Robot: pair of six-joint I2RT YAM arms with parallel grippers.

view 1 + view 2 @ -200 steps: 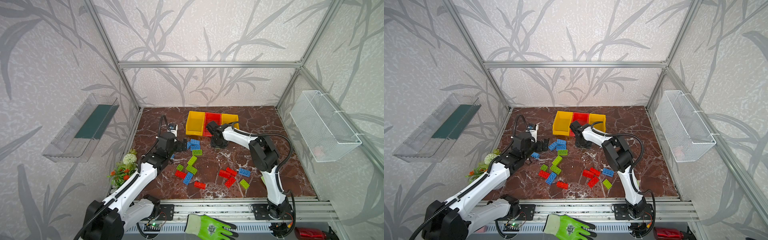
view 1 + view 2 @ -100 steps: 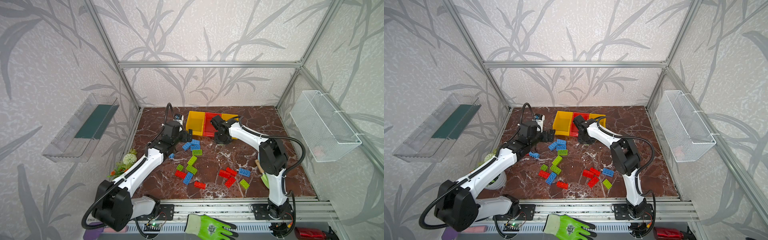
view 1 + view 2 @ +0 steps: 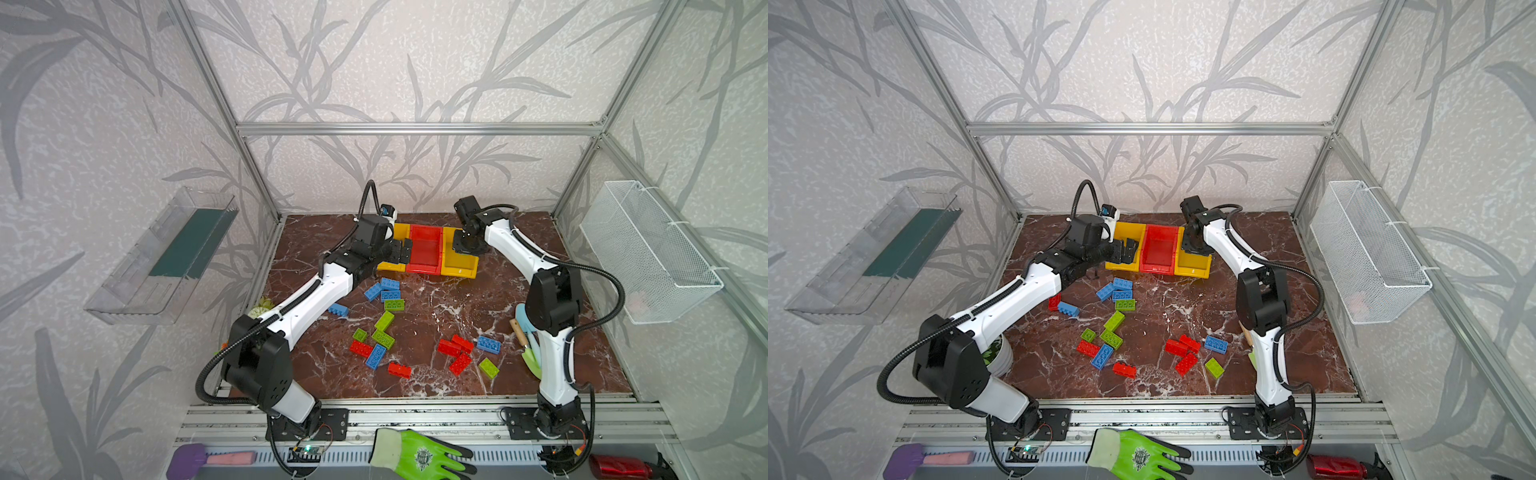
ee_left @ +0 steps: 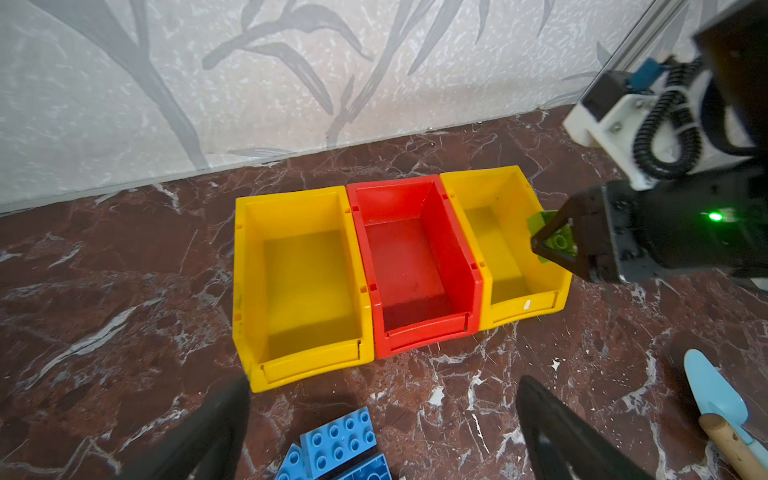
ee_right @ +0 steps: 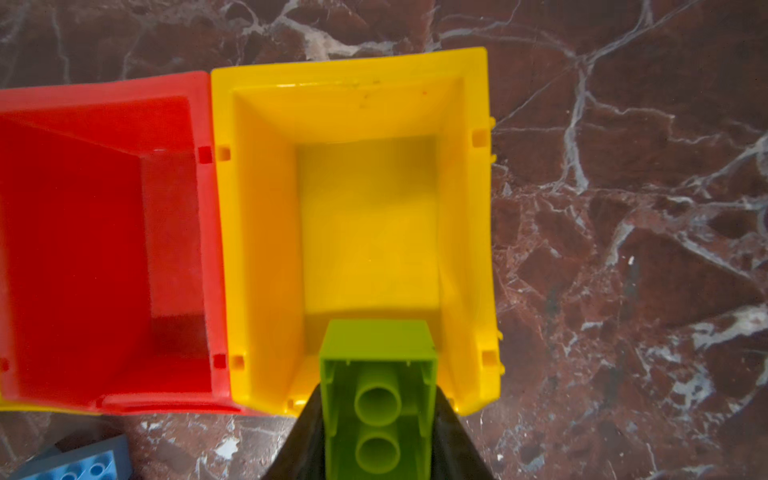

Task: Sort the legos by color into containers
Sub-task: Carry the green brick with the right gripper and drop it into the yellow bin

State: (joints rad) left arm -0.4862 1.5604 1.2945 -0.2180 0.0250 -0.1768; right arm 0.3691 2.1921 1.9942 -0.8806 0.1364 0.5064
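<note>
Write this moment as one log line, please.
right pincer: shut on green lego | over right yellow bin | left pincer: open, empty

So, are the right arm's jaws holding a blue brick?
No, the jaws are shut on a lime green brick over a yellow bin.

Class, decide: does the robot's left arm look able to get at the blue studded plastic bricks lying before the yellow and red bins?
Probably yes: the left gripper hangs open and empty near the blue studded plastic bricks, and nothing covers them.

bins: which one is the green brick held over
The yellow bin right of the red bin in a top view, under the green brick in the right gripper. The other yellow bin is left of red.
</note>
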